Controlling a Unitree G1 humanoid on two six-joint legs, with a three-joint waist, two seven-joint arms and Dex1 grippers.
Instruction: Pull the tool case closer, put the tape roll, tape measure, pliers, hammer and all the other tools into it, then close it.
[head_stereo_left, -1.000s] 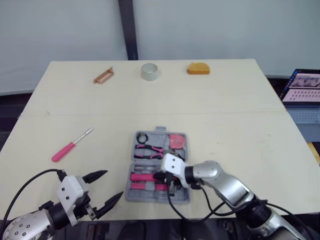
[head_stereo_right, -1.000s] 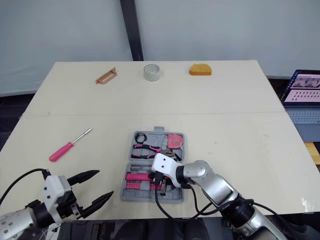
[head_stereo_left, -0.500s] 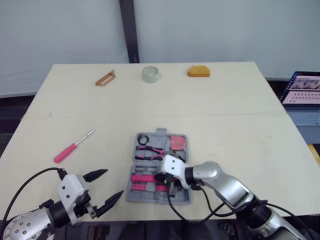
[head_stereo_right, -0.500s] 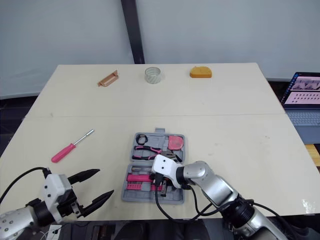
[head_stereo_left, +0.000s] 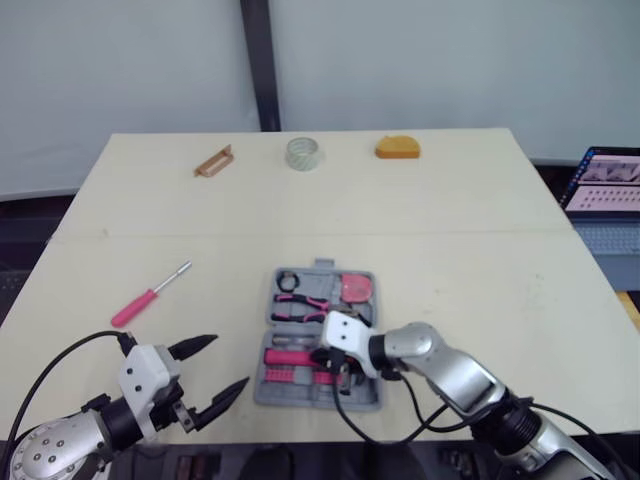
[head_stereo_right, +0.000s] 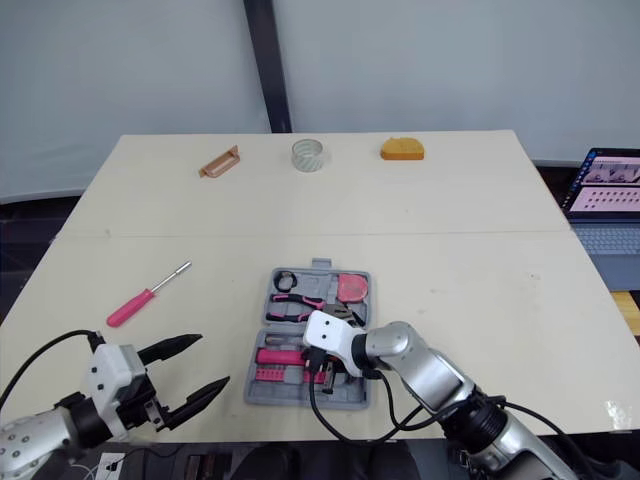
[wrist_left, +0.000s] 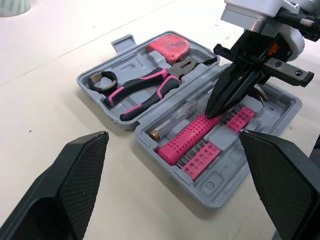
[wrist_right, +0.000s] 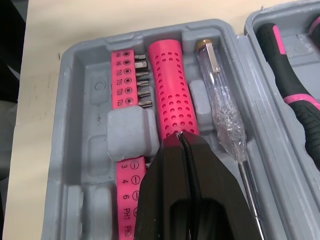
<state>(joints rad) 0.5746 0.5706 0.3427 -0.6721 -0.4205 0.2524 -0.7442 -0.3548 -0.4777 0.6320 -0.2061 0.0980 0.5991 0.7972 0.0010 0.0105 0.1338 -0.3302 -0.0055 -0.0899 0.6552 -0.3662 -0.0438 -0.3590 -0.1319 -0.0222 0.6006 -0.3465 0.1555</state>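
The grey tool case (head_stereo_left: 262, 392) lies open near the table's front edge. Its far half holds pink-handled pliers (wrist_left: 145, 87) and a pink rounded tool (wrist_left: 170, 46). The near half holds a pink perforated handle (wrist_right: 172, 85), a row of bits (wrist_right: 132, 80) and a clear tester screwdriver (wrist_right: 222, 115). My right gripper (head_stereo_left: 322, 357) is shut, its tip resting at the pink handle with nothing between the fingers. My left gripper (head_stereo_left: 222, 366) stands open and empty at the front left, beside the case. A pink screwdriver (head_stereo_left: 135, 306) lies on the table to the left.
Along the far edge sit a tape roll (head_stereo_left: 303, 154), an orange object (head_stereo_left: 398, 148) and a brown piece (head_stereo_left: 213, 161). A laptop (head_stereo_left: 605, 185) stands off the table's right side. Bare tabletop stretches between the case and the far row.
The camera has moved, so the whole picture sits a little lower. Both grippers and the tools keep their places.
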